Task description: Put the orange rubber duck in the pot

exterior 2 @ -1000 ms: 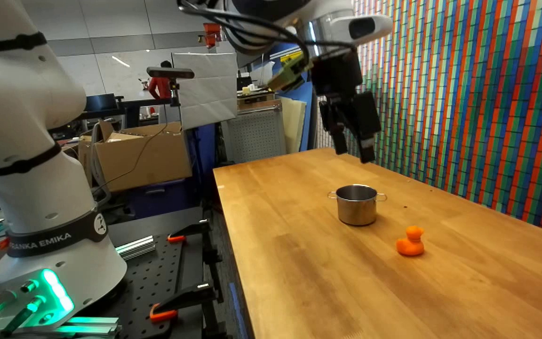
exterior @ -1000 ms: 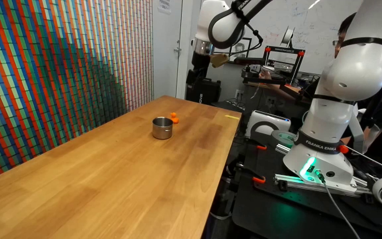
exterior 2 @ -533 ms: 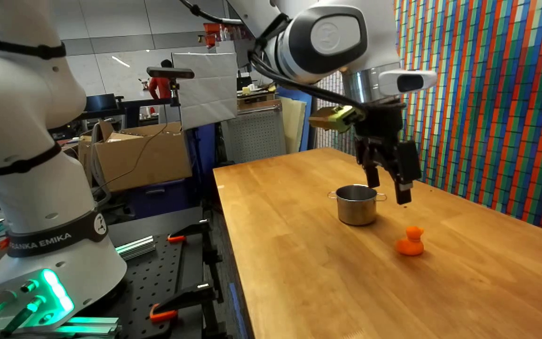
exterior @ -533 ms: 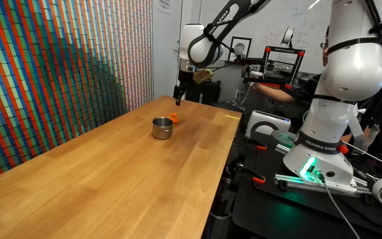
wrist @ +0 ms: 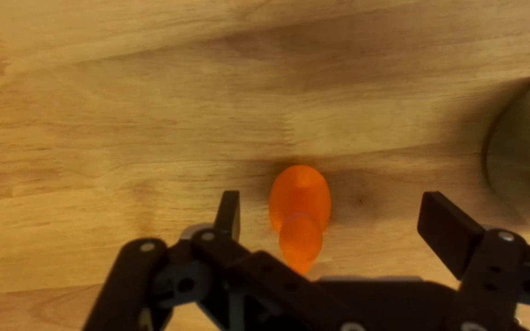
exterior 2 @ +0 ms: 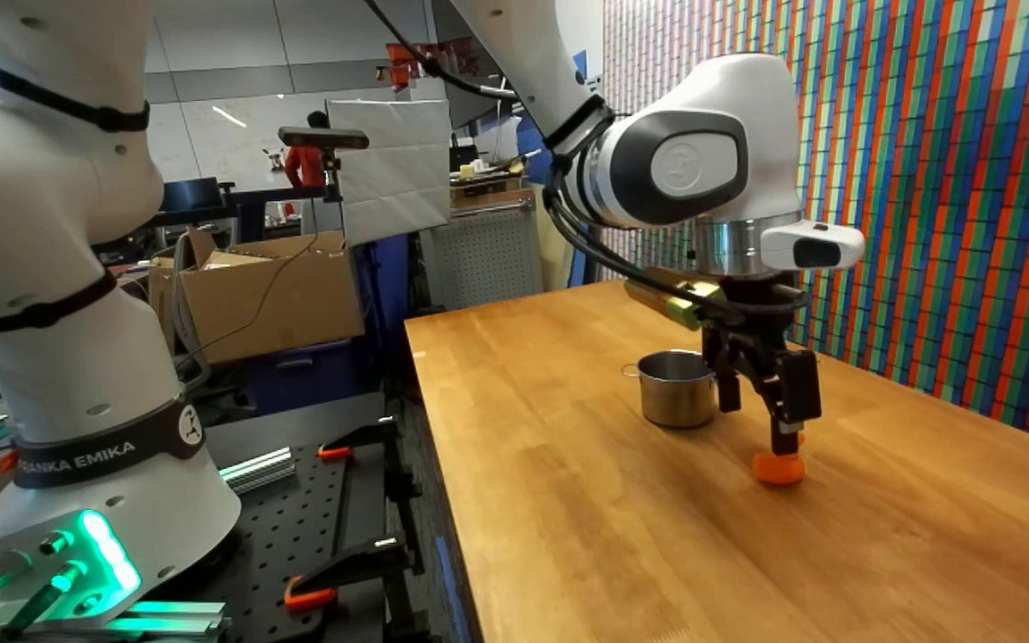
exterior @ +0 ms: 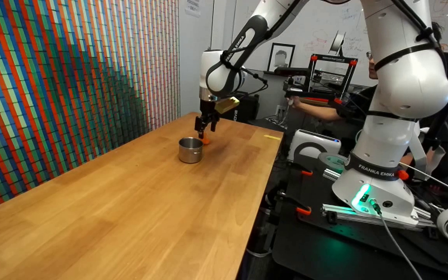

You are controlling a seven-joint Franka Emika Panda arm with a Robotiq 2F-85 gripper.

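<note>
Orange rubber duck [wrist: 300, 214]: upright on the table [exterior 2: 568, 500], near the pot [exterior 2: 675, 399]
End effector [wrist: 331, 211]: low over the duck, jaws spread wide
Fingers [wrist: 449, 234]: one each side of the duck in the wrist view, a gap at each, wider on the pot's side; in both exterior views, one partly hides the duck

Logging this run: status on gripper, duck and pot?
Gripper open. Orange rubber duck upright on the table, ungripped, between the jaws in wrist view. Pot close by one jaw, possible snag.
</note>
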